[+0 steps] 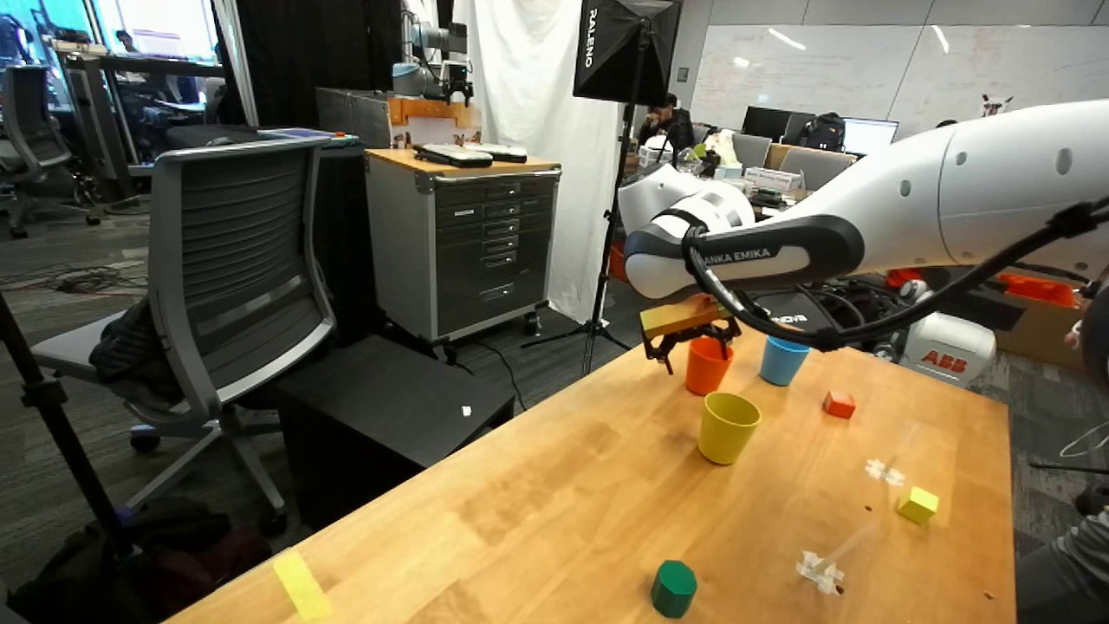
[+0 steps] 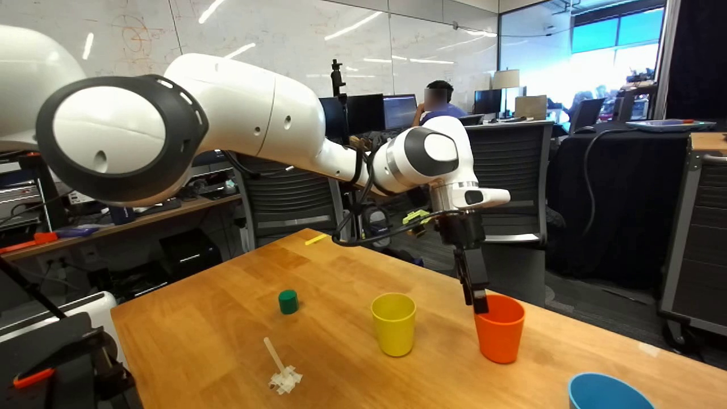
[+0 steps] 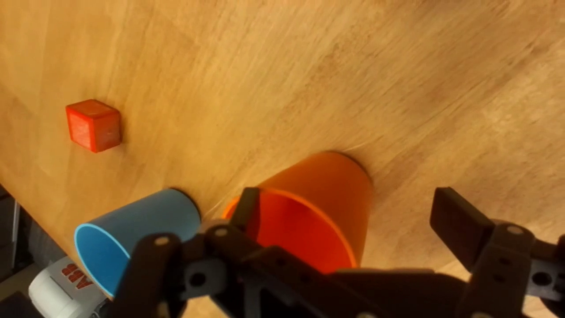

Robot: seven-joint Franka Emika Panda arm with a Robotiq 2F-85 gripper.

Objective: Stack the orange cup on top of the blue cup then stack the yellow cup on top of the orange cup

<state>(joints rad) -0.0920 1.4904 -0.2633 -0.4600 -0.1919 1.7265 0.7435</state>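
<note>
Stacking: none done, both placements left; blue cup [image 1: 785,362], yellow cup [image 2: 393,328] near orange cup [image 2: 501,336], separate; gripper [image 3: 346,203] at its rim, fingers [image 3: 460,226] apart.

In both exterior views, strips of light [image 2: 353,25] are reflected by a whiteboard [image 2: 306,57]. In an exterior view, cables [image 1: 95,277] are strewn on the grey floor [image 1: 56,251]; a grey-framed chair [image 1: 238,217] is placed beside a low black box [image 1: 390,399], a drawer cabinet [image 1: 489,251] before a white curtain [image 1: 554,121]. Brightness is let in by windows [image 2: 596,38], a pale lampshade [image 2: 505,79] being seen nearby.
</note>
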